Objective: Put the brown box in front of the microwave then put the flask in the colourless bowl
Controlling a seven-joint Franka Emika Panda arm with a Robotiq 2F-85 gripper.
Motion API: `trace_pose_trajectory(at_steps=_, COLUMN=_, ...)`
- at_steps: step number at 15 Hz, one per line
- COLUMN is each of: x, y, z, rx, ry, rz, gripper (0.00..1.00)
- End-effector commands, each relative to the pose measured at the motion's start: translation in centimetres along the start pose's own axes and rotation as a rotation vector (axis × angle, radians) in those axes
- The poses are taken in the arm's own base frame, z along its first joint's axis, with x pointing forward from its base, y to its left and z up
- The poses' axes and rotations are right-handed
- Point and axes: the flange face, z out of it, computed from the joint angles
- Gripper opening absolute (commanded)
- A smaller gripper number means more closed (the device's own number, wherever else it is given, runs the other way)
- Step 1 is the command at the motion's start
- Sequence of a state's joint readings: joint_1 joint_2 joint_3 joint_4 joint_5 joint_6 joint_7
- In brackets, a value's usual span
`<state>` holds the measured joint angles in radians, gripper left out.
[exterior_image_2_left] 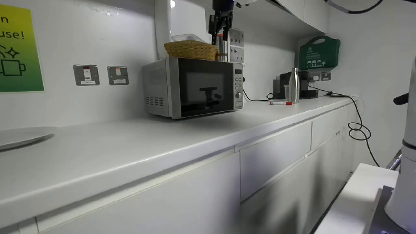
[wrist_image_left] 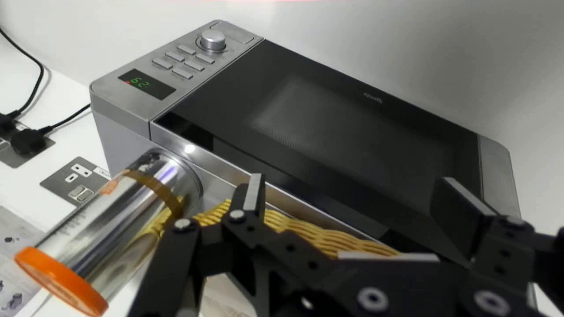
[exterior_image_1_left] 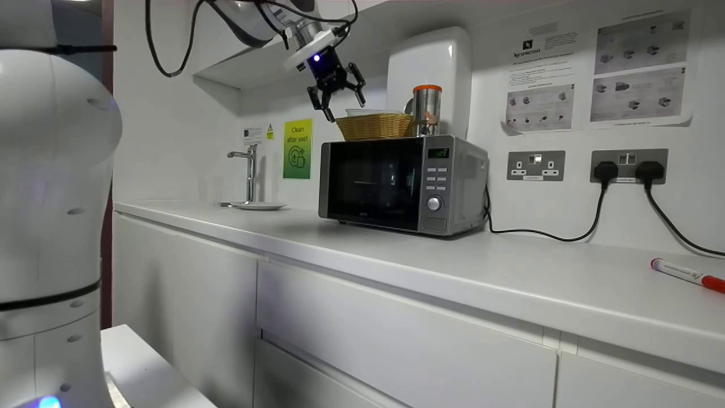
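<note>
White kitchen ctr (exterior_image_1_left: 510, 266), end effector (exterior_image_1_left: 345, 110) spread wide, nr wicker basket (exterior_image_1_left: 376, 127), basket atop microwave (exterior_image_1_left: 374, 184)

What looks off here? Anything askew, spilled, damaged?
Only minor things: the printed sheets above the sockets curl at their bottom corners instead of lying flat, and a black cable dangles in loose loops, which looks untidy. No spill or damage visible.

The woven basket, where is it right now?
In an exterior view, the basket sits on top of the microwave, below and right of the open claw, a clear tub showing above its rim.
</note>
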<state>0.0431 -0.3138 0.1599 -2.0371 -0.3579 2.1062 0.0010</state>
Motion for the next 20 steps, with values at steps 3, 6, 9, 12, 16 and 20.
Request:
trace_pose_trajectory(at_steps=3, x=4.3, y=-0.4, z=-1.0, rx=-0.025, ry=0.050, rz=-0.088, gripper=1.00)
trace_pose_trajectory(at_steps=6, x=5.5, y=-1.2, z=-2.1, rx=-0.015, ry=0.080, rz=-0.113, gripper=1.00)
trace_pose_trajectory(at_steps=9, x=6.4, y=-2.4, z=-3.1, rx=-0.001, ry=0.106, rz=-0.135, gripper=1.00)
trace_pose_trajectory(at_steps=12, x=7.0, y=-3.7, z=-3.4, rx=0.022, ry=0.119, rz=-0.149, gripper=1.00)
trace_pose_trajectory(at_steps=16, x=7.2, y=-6.1, z=-2.6, rx=0.050, ry=0.108, rz=-0.183, gripper=1.00)
trace_pose_trajectory(at_steps=20, x=7.2, y=-7.7, z=-0.9, rx=0.073, ry=0.086, rz=-0.209, gripper=1.00)
